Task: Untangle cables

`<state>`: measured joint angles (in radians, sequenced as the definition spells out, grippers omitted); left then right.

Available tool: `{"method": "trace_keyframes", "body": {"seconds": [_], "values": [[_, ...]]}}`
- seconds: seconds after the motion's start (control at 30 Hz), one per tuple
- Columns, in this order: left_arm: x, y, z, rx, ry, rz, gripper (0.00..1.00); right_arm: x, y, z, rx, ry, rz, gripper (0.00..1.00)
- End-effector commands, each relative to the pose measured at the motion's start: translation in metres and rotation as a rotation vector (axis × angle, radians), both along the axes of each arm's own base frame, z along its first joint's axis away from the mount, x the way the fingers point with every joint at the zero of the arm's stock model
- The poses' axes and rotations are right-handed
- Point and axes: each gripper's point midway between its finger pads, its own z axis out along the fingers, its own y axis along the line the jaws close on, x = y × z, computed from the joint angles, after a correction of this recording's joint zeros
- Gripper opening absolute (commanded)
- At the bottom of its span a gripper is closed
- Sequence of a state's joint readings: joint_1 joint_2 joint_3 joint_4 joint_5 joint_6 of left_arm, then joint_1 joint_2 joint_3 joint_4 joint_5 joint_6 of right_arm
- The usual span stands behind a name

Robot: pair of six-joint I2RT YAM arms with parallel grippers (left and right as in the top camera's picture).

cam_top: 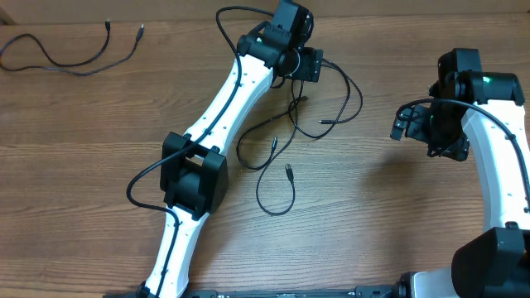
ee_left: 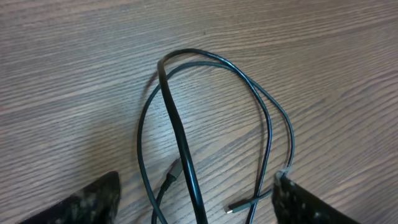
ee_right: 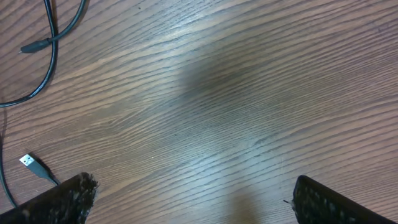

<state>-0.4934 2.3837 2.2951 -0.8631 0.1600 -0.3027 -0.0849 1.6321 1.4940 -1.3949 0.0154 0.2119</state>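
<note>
Two thin black cables [cam_top: 288, 171] lie tangled in crossing loops on the wooden table, just below and right of my left gripper [cam_top: 313, 68]. A third cable [cam_top: 83, 73] lies apart at the far left. In the left wrist view my left gripper [ee_left: 196, 180] is open and high over the tangle. A thicker strand [ee_left: 180, 143], thinner loops [ee_left: 270, 124] and a small plug [ee_left: 239, 206] lie between its fingers, and the right finger [ee_left: 305, 202] is above a strand. My right gripper [cam_top: 404, 124] hangs open to the right with only wood between its fingers [ee_right: 193, 183].
In the right wrist view a cable loop [ee_right: 53, 56] and a silver-tipped plug [ee_right: 29, 163] lie at the left edge. The left arm [cam_top: 224, 108] stretches diagonally across the table's middle, and its own thick wire [cam_top: 232, 16] arcs near the back edge.
</note>
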Motion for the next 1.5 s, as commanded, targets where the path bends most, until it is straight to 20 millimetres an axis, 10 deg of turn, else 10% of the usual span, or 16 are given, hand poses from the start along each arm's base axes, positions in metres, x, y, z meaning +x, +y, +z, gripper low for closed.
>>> {"method": "trace_keyframes", "body": {"seconds": [0.0,0.1,0.23,0.37,0.6,0.8,0.87,1.07,1.27,1.47], "values": [[-0.004,-0.007,-0.031,0.02,0.05,0.001,0.52,0.001,-0.003,-0.001,-0.01,-0.001,0.001,1.0],[0.005,-0.004,-0.017,-0.011,0.025,0.032,0.1,0.001,-0.003,-0.001,-0.01,-0.001,0.001,1.0],[0.002,-0.002,0.027,-0.075,0.002,0.037,0.04,0.001,-0.003,-0.001,-0.01,-0.001,0.001,1.0],[-0.021,-0.02,0.164,-0.305,-0.185,-0.089,0.04,0.001,-0.002,-0.001,-0.01,-0.001,0.001,1.0],[-0.096,0.014,0.386,-0.558,-0.637,-0.149,0.04,0.001,-0.003,-0.001,-0.01,-0.001,0.001,1.0],[-0.133,0.034,0.457,-0.67,-0.794,-0.153,0.04,0.001,-0.003,-0.001,-0.01,-0.001,0.001,1.0],[-0.133,0.034,0.453,-0.662,-0.783,-0.153,0.04,0.001,-0.002,-0.001,-0.01,-0.001,0.001,1.0],[-0.099,0.016,0.356,-0.472,-0.555,-0.153,0.04,0.001,-0.003,-0.001,-0.01,-0.001,0.001,1.0],[-0.113,0.036,0.413,-0.557,-0.705,-0.183,0.04,0.001,-0.002,-0.001,-0.01,-0.001,0.001,1.0],[-0.074,0.08,0.259,0.22,-0.522,-0.099,0.04,0.001,-0.003,-0.001,-0.01,-0.001,0.001,1.0]]}}
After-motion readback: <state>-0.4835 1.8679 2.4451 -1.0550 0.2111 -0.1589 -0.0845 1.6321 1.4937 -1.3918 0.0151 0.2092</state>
